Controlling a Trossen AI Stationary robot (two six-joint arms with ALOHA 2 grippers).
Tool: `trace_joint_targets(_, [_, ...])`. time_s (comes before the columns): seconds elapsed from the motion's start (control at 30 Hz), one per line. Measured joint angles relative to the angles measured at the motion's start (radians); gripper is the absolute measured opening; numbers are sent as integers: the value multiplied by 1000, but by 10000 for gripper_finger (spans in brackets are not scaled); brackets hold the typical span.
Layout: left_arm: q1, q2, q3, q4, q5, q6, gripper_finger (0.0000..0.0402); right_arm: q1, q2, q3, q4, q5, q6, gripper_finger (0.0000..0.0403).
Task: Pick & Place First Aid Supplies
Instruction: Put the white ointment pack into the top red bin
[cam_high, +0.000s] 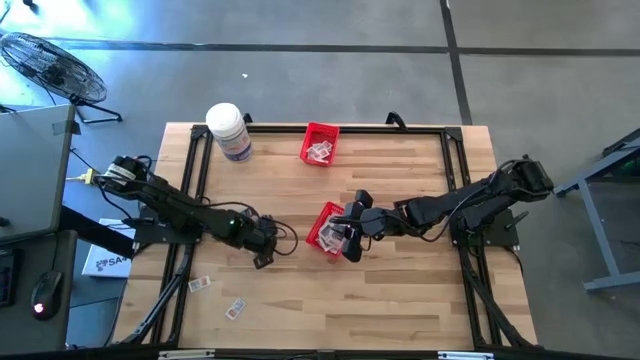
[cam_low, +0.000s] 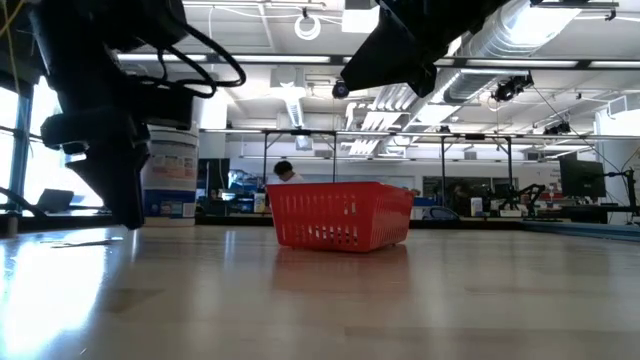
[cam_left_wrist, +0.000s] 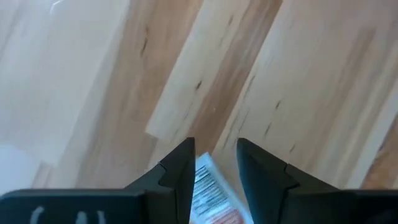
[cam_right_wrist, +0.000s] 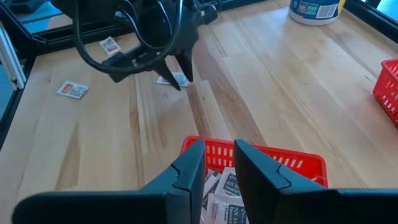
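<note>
A: Start at the left. What lies on the counter (cam_high: 400, 290)?

B: Pale wooden planks with a visible grain, framed by dark rails. Near the front left edge lie two small flat rectangular packets, one (cam_high: 199, 284) and another (cam_high: 236, 309) just beyond it, white-grey with dark print and well apart from any basket.

A: And the left tool (cam_high: 264, 258)?

B: It points down at the planks, left of centre. Its two dark, wedge-shaped fingers (cam_left_wrist: 179, 177) stand slightly apart, with a third packet (cam_left_wrist: 207, 193) between them, a thin printed slip lying on the wood. I cannot tell whether the fingers actually press on it. The right wrist view shows that same packet (cam_right_wrist: 171, 79) flat on the counter under the fingertips.

A: Further back?

B: A big white round jar (cam_high: 228, 131) with a label stands near the rear left corner. To its right, at the rear edge, sits a small red mesh basket (cam_high: 320, 143) with pale packets inside.

A: The middle?

B: A second red mesh basket (cam_high: 326, 226), rectangular with latticed plastic walls, holds a heap of packets (cam_right_wrist: 225, 190). The right tool (cam_high: 350, 243) hangs over its near rim, its fingers (cam_right_wrist: 189, 171) a narrow gap apart, nothing between them.
</note>
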Motion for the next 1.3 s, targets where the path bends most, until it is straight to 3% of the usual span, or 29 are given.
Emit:
trace_joint_targets(0.43, [27,4,0,-64,72,-120,115,0,0,0,0,0,0,78])
trace_joint_targets(1.0, [25,101,3,-32,43,-129,114,0,0,0,7,0,0,78])
trace_joint_targets(1.13, [25,103,2,-34,45,-130,86,0,0,0,7,0,0,78])
trace_joint_targets(1.3, [24,114,-22,-13,50,-143,18,0,0,0,7,0,0,78])
